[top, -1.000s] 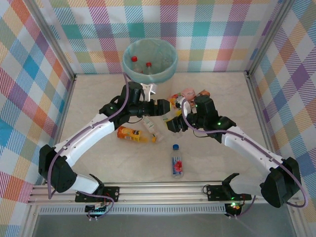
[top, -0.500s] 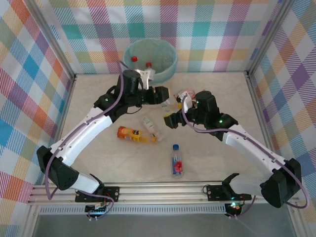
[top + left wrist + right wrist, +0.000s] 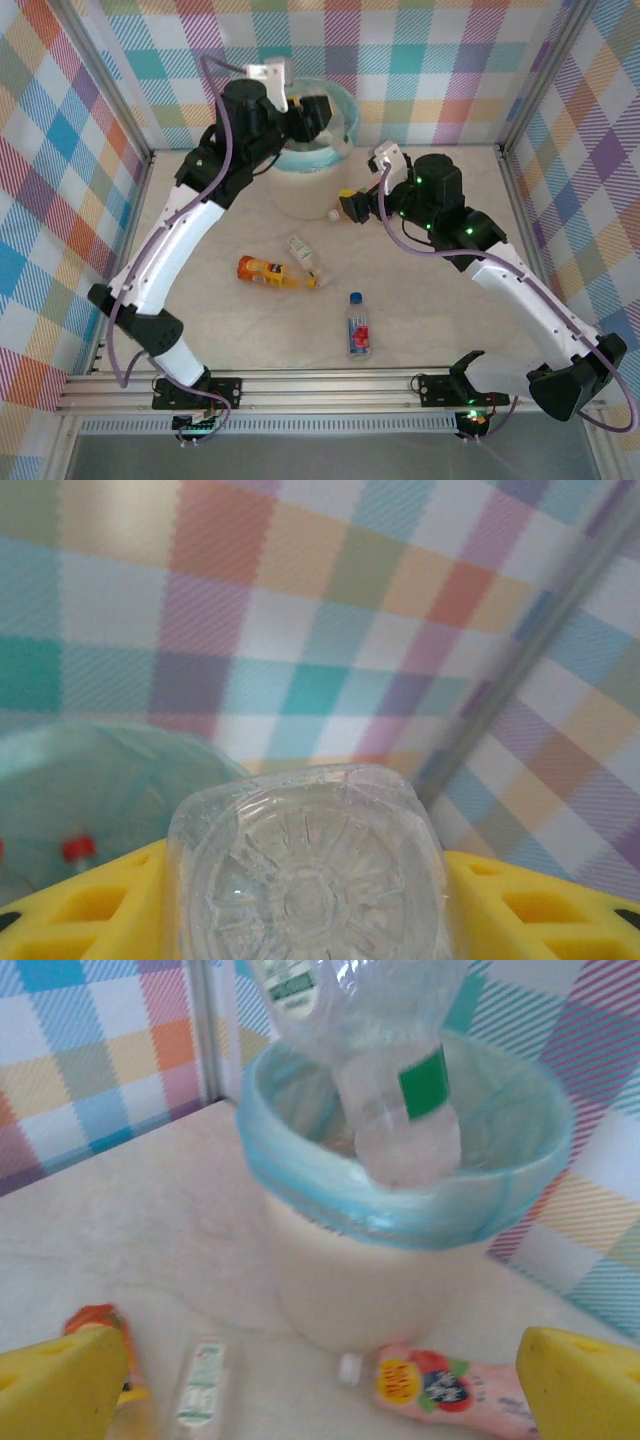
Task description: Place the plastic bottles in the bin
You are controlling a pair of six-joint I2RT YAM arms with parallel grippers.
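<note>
One bin (image 3: 297, 190), four loose bottles (image 3: 358, 325), perhaps more.

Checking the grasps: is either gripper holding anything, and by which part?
Left gripper: clear bottle, clamped by its sides near the base. Right gripper: open, holding nothing.

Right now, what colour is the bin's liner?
Light teal liner, folded over the cream bin; clearest in the right wrist view.
</note>
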